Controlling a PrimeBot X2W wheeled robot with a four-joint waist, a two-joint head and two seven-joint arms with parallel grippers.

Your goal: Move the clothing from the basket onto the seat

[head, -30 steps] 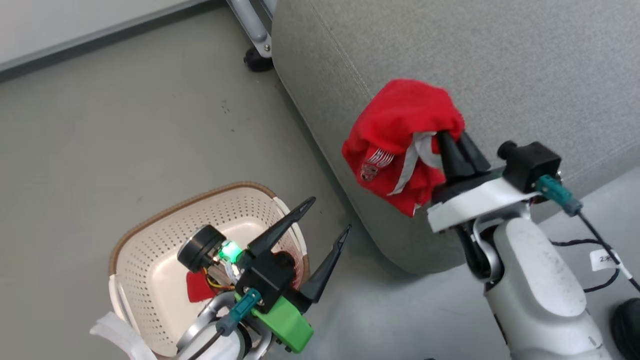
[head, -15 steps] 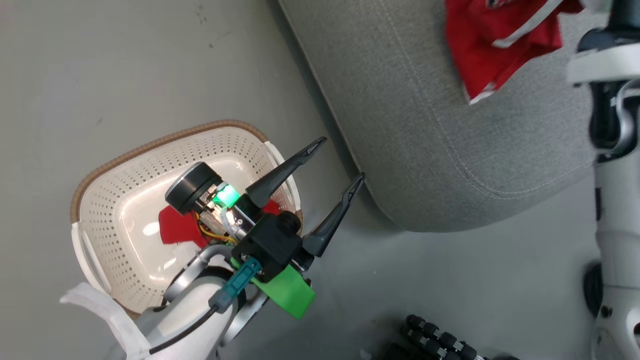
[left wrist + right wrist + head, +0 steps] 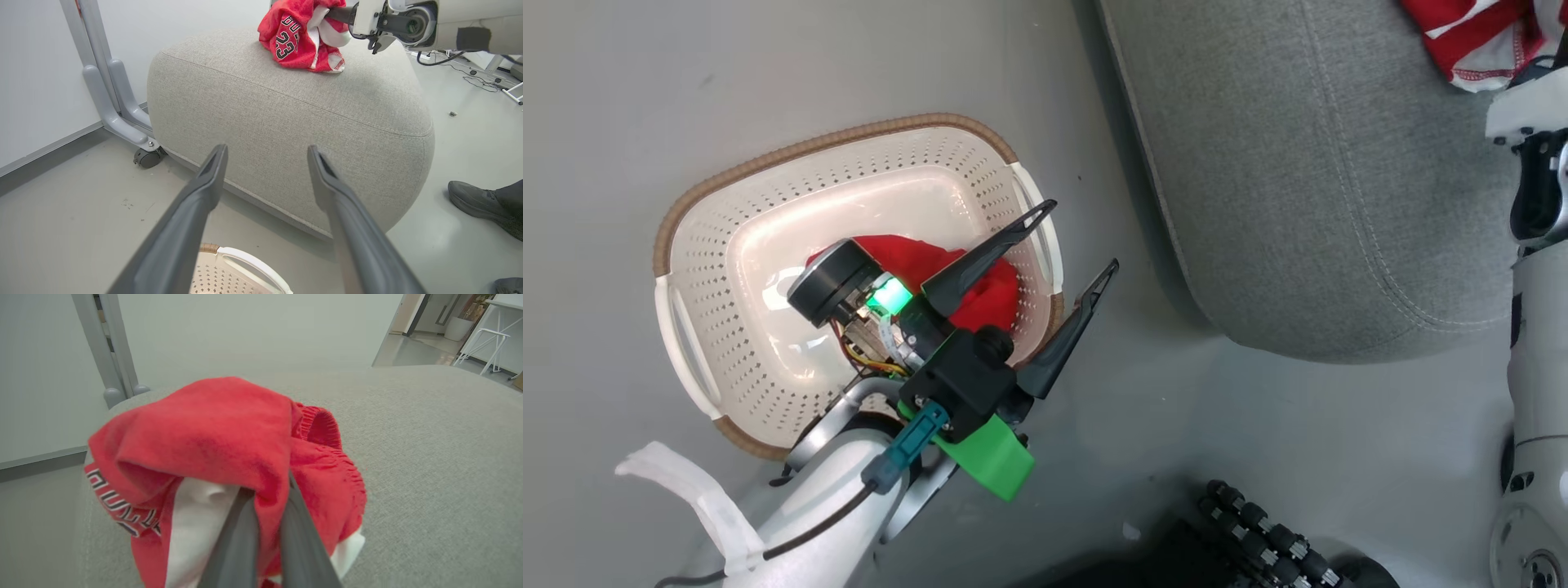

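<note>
Seat [image 3: 286, 102] of grey fabric stood on the floor [image 3: 1258, 425]. The basket [image 3: 698, 237] sat on the floor just beside the seat's rounded corner, apart from it. A grey wheeled stand [image 3: 118, 98] stood at the seat's far side, by the wall.

The right hand [image 3: 267, 498] was clamped shut on a bundled red garment [image 3: 212, 437] with white parts and outlined lettering. In the left wrist view, the bundle's lower edge appeared to rest on the seat's top surface.

A second red garment [image 3: 915, 251] lay on the bottom of the basket, toward the side nearer the seat. The left hand [image 3: 1078, 237] hovered above the basket's seat-side rim, fingers spread fully apart with nothing between them.

A person's dark shoe [image 3: 482, 200] stood on the floor beside the seat.
</note>
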